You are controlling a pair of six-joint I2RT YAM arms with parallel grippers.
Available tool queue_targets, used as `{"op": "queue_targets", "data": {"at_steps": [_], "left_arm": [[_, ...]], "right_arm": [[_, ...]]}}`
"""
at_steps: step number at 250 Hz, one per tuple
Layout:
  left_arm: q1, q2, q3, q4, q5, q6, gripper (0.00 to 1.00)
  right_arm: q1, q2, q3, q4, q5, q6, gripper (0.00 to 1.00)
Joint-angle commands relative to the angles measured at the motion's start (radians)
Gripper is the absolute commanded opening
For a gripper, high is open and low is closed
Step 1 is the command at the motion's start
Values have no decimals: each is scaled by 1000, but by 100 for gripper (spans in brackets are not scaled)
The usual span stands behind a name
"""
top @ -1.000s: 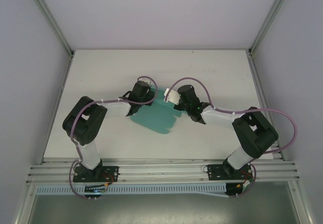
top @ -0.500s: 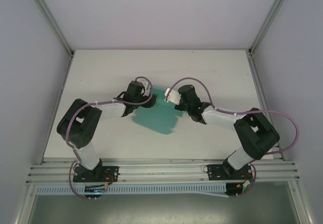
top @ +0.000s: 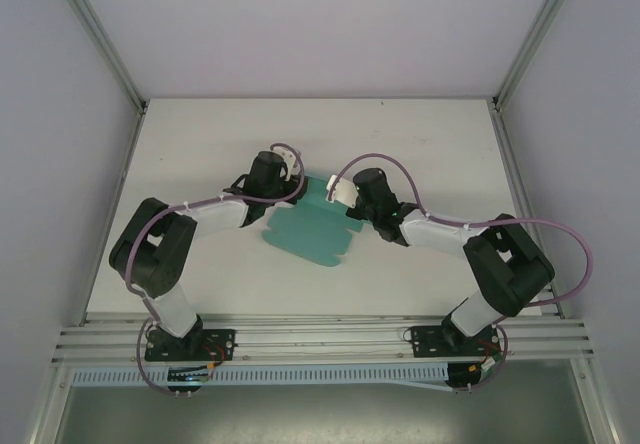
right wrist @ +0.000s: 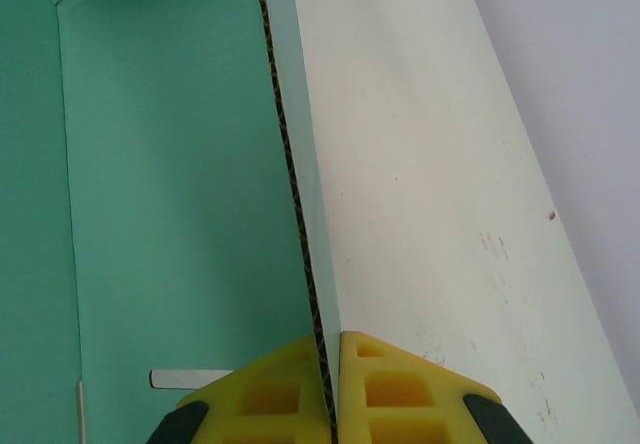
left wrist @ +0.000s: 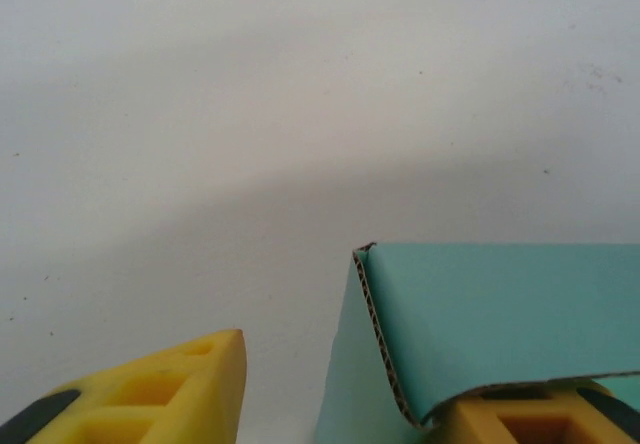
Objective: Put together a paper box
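The paper box [top: 312, 232], likely light and crease-prone, lies mid bench [top: 200, 154], its raised 1 o'clock wall clamped in the right gripper [right wrist: 330, 384], the left gripper [left wrist: 365, 389] apart at the 11 o'clock flap, best held by edges.

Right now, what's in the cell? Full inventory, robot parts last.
paper box: one, teal-green, partly folded corrugated sheet, mid-table between the grippers
table: one, white, under everything
frame rails: silver, along the near edge
cables: two, purple, one looped along each arm
left gripper: one, yellow fingers, open, a box flap curling over one finger
right gripper: one, yellow fingers, shut on an upright box wall
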Motion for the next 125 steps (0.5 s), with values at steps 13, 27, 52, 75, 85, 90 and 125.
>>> {"op": "queue_targets", "data": {"at_steps": [13, 27, 52, 75, 85, 90, 125], "left_arm": [[-1, 51, 38, 4, 27, 17, 41], [-1, 57, 38, 1, 20, 17, 41], [-1, 62, 29, 3, 12, 13, 39], [-2, 76, 35, 2, 14, 19, 39], [-1, 85, 44, -6, 12, 18, 38], [-1, 89, 46, -8, 10, 16, 37], [-1, 105, 51, -9, -3, 15, 31]], "right_arm": [[6, -23, 18, -13, 7, 30, 0], [7, -22, 20, -9, 13, 31, 0], [8, -25, 23, -10, 7, 34, 0], [10, -23, 28, -14, 4, 37, 0], [12, -21, 31, -15, 7, 36, 0], [12, -18, 33, -16, 10, 35, 0], [16, -17, 35, -19, 18, 34, 0]]}}
